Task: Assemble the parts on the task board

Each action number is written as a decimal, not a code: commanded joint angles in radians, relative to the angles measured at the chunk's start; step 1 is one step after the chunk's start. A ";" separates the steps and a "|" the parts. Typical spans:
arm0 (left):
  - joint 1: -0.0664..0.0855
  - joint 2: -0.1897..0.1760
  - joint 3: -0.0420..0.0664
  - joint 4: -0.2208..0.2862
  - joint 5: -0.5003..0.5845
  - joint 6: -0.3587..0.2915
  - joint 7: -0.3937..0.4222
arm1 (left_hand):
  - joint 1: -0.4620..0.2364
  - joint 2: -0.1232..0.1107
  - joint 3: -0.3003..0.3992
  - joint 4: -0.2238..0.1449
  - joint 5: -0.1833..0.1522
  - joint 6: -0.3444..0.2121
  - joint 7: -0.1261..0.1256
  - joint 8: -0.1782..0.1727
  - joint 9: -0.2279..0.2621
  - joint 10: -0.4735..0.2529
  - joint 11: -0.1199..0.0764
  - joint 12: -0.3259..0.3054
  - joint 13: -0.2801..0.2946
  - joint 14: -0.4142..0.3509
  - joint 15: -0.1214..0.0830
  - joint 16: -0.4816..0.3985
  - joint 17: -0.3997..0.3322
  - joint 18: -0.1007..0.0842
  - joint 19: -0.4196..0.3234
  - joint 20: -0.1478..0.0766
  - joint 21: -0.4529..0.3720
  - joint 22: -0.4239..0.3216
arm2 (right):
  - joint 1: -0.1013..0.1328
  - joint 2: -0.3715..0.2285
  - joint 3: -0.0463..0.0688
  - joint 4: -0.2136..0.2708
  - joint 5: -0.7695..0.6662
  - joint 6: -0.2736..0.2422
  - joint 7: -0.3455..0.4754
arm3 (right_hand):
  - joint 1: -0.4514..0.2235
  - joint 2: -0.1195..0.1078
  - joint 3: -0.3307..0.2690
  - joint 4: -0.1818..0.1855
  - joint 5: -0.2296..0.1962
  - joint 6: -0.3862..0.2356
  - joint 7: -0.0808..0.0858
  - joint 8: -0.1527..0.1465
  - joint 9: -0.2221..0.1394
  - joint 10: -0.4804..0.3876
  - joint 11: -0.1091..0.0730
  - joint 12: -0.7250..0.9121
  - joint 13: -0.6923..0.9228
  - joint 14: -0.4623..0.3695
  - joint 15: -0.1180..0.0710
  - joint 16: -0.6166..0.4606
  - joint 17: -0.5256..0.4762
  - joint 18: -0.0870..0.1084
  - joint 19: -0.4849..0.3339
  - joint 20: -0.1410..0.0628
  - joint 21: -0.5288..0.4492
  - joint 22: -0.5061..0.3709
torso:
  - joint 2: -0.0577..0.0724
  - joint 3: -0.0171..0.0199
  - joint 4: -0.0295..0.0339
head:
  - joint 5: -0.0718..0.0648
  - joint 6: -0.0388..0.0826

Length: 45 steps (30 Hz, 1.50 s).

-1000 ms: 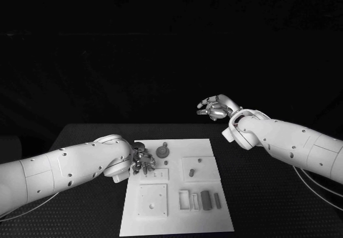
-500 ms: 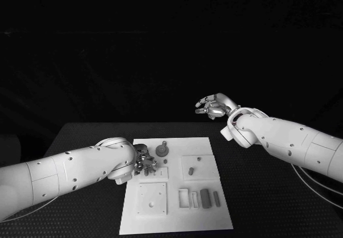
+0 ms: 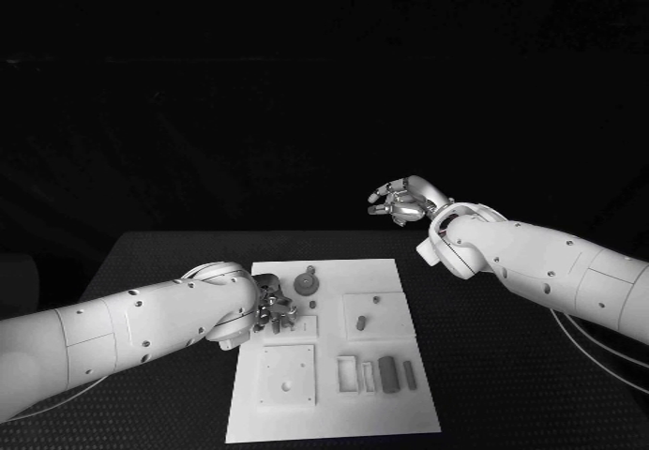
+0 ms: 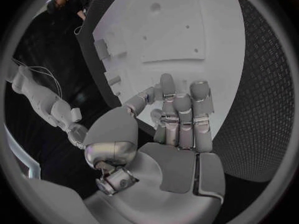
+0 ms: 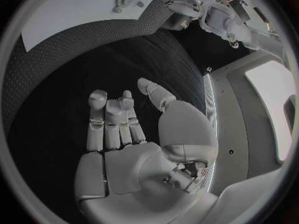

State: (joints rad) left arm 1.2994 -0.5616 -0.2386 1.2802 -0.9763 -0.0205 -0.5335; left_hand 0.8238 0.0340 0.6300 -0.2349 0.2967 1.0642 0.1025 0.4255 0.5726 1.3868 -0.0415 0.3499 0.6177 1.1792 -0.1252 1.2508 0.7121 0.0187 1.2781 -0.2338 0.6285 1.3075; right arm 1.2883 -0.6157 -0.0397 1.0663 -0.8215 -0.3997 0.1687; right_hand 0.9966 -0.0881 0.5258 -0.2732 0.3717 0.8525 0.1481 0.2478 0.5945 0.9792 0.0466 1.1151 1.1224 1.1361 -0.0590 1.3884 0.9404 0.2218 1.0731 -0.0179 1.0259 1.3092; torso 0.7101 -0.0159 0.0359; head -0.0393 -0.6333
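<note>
The task board [image 3: 385, 281] lies flat in the middle of the black table [image 3: 514, 375], its long side running away from the robot. On it I can make out a round, geared-looking part [image 3: 309, 281] near the far edge, a small peg-like part [image 3: 363, 325] standing in a raised square block to the right, and a row of slim bars [image 3: 389, 377] in the near right corner.

The left hand [image 3: 275, 307] hangs over the board's far left corner, just beside the round part. In the left wrist view its fingers [image 4: 181, 117] are straight and close together, thumb tucked alongside, and something small seems to be held between them — whether the tips touch the board I can't tell.

The right hand [image 3: 401, 202] is raised well clear, beyond the table's far edge, palm open with the fingers [image 5: 109, 119] loosely together and empty.

My reading is that the left hand is already holding a part at that corner. To set it down well, it should keep the thumb and fingers closed while descending, come down straight rather than sweeping sideways — the round part is near enough to be knocked — and let go of the piece only once it rests. The board looks unfixed, so light contact matters.
</note>
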 commanded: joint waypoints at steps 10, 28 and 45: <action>-0.002 0.006 0.000 -0.002 -0.028 -0.001 -0.005 | 0.007 0.002 -0.002 0.008 -0.006 0.081 -0.063 0.008 0.041 0.003 -0.008 0.014 0.004 0.042 -0.032 0.013 -0.005 0.037 0.016 -0.013 0.015 0.025 | 0.001 0.001 0.001 0.002 0.001 0.017 0.007 | -0.002 0.011 -0.007 0.001 0.004 -0.009 0.013 -0.007 -0.002 -0.009 0.002 0.006 -0.002 -0.007 -0.001 0.000 -0.002 0.040 -0.006 0.003 -0.005 0.011 | 0.000 0.0002 -0.0003 | -0.002 -0.003; -0.015 0.014 0.001 -0.007 -0.048 0.001 -0.008 | 0.006 -0.002 -0.002 0.009 -0.011 0.085 -0.065 0.009 0.047 0.008 -0.012 0.025 0.004 0.049 -0.036 0.025 -0.011 0.035 0.020 -0.015 0.030 0.025 | 0.001 0.002 0.001 0.002 -0.001 0.024 0.005 | -0.004 0.012 -0.008 0.001 0.004 -0.009 0.013 -0.008 -0.002 -0.010 0.002 0.007 -0.004 -0.007 0.000 0.001 -0.002 0.040 -0.006 0.003 -0.005 0.011 | 0.000 0.0006 0.0000 | -0.007 -0.006; -0.020 0.021 0.001 -0.010 -0.097 -0.019 -0.005 | 0.007 -0.003 -0.001 0.010 -0.019 0.083 -0.065 0.006 0.048 0.010 -0.014 0.031 0.004 0.052 -0.038 0.030 -0.015 0.034 0.022 -0.015 0.038 0.025 | 0.000 0.004 0.001 0.002 -0.001 0.027 0.005 | -0.005 0.014 -0.008 0.001 0.004 -0.009 0.013 -0.008 -0.002 -0.010 0.002 0.008 -0.005 -0.008 0.000 0.001 -0.003 0.040 -0.006 0.003 -0.005 0.012 | 0.000 0.0003 -0.0001 | -0.010 -0.009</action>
State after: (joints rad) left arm 1.2807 -0.5442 -0.2384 1.2698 -1.0483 -0.0264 -0.5415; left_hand 0.8185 0.0287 0.6278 -0.2273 0.2817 1.0738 0.0929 0.4248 0.6207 1.3969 -0.0459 0.3786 0.6211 1.1909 -0.1319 1.2748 0.6986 0.0188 1.2964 -0.2409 0.6619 1.3078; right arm 1.2883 -0.6127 -0.0396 1.0677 -0.8217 -0.3851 0.1676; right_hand 0.9926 -0.0840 0.5230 -0.2704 0.3717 0.8490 0.1500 0.2436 0.5932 0.9757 0.0501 1.1190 1.1187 1.1362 -0.0590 1.3884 0.9388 0.2218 1.0712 -0.0159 1.0259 1.3093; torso 0.7099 -0.0154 0.0357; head -0.0486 -0.6422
